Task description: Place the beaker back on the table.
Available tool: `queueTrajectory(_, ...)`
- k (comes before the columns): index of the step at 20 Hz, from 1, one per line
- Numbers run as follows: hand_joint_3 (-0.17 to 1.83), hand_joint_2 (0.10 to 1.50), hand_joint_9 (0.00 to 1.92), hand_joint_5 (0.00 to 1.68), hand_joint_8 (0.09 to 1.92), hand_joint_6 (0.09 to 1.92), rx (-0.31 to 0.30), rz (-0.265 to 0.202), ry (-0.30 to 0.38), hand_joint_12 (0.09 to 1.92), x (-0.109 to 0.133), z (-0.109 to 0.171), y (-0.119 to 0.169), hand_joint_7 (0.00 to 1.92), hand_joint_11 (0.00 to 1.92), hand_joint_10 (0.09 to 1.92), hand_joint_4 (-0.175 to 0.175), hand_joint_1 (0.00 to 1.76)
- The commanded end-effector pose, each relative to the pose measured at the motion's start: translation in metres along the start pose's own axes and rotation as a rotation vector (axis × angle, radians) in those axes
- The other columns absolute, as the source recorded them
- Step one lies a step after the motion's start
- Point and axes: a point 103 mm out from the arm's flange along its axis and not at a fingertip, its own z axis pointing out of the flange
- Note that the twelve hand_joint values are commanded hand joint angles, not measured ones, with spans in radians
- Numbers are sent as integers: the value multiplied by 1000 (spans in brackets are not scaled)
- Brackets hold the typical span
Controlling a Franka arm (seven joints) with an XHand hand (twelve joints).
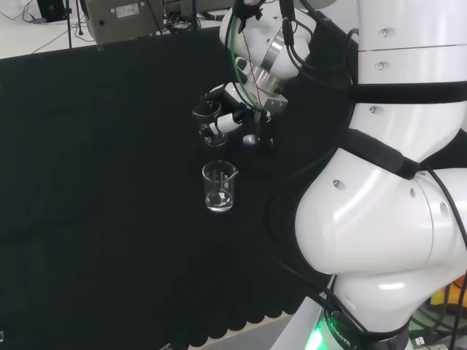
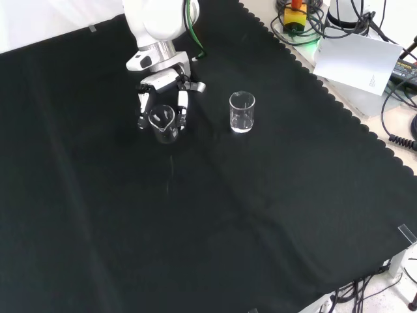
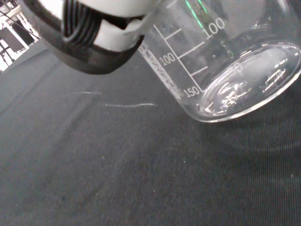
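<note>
Closest to the wrist camera was the clear glass beaker with printed graduation marks, its round base tilted and hanging just above the black cloth of the worktop, with a faint shadow under it. A black-and-white finger of the robot hand crossed the beaker's wall beside the scale. In the front view the robot hand's fingers were curled down on both sides of this beaker, grasping it near the rim, low over the cloth at the top of the view. A second clear glass beaker stood upright to its right there, apart from it (in the head view it stood just below the hand).

By my judgement the beaker was nearly down but not yet level. Let go at that tilt, it could land on the edge of its base and tip or roll. Fingers opening unevenly might also drag it sideways toward its neighbour.
</note>
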Motion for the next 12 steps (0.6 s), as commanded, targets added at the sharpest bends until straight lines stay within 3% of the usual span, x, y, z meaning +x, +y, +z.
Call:
queueTrajectory(1,-157,1033,1486,1396,157,300,40,-5,24,712,-5,0,-5,1460,1299,87,60,1282)
queueTrajectory(2,-103,1025,1450,1338,326,422,60,-8,30,750,-6,0,-6,1364,1249,87,56,1275)
queueTrajectory(5,-32,1018,1217,1055,599,751,103,-21,29,933,-8,0,-12,897,945,87,24,1153)
queueTrajectory(8,-115,975,862,599,641,754,130,-24,16,1210,-10,-1,-19,475,423,87,20,1075)
queueTrajectory(12,-172,972,698,406,660,630,153,-12,4,1320,-10,-6,-28,286,189,87,16,1044)
